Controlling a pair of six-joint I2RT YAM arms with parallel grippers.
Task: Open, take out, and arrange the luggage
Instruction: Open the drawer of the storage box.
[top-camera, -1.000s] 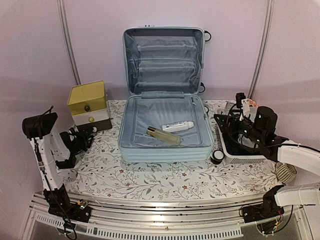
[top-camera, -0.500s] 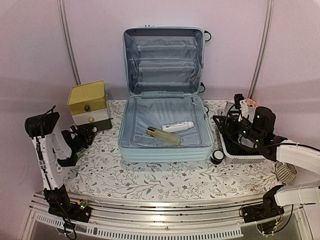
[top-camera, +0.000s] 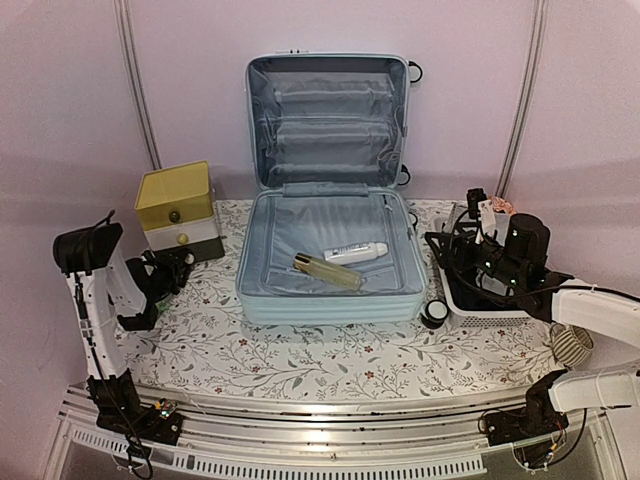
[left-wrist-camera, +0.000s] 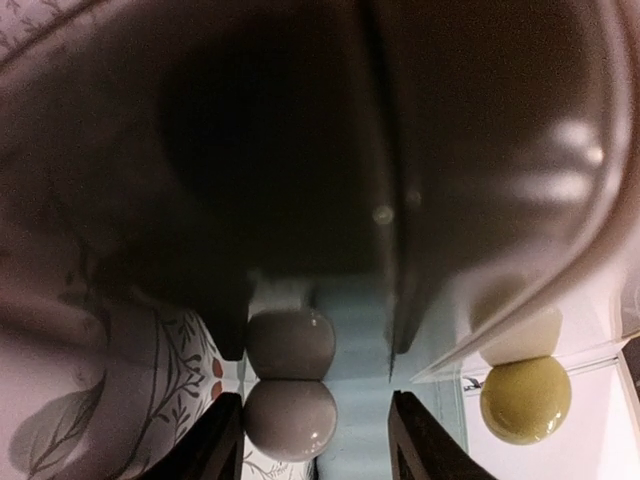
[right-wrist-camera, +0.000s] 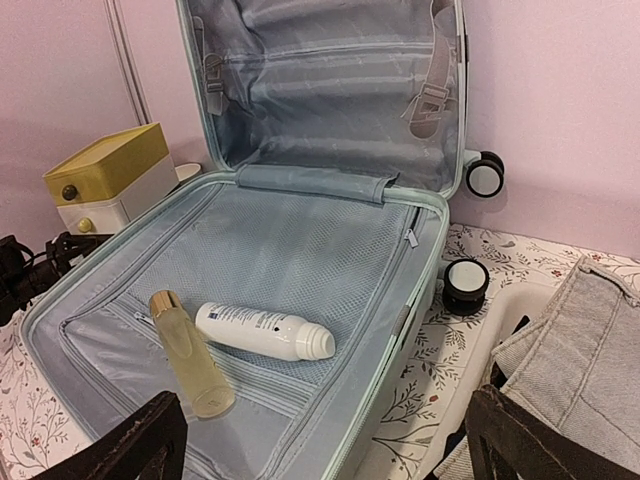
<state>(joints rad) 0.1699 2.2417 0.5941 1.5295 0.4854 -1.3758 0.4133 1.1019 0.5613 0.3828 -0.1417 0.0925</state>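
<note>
Luggage (top-camera: 330, 308) open mid-table, lid upright against the far wall — bottle (right-wrist-camera: 190, 365) and white tube (right-wrist-camera: 262, 332) lying in the near half.
Could slip off the round grey knob (left-wrist-camera: 290, 420) of the drawer box (top-camera: 178, 210) at left, or drag the light box along instead of sliding a drawer, given an off-centre pinch. Left claw (left-wrist-camera: 317, 440) half apart, straddling that knob — one finger just beside it, the other showing a gap, nothing clamped. Right claw (right-wrist-camera: 325, 430) spread wide and empty above the white basket (top-camera: 470, 300) at right, beside a grey fabric bag (right-wrist-camera: 570, 340); might clip the luggage rim on a low reach toward the bottle.
</note>
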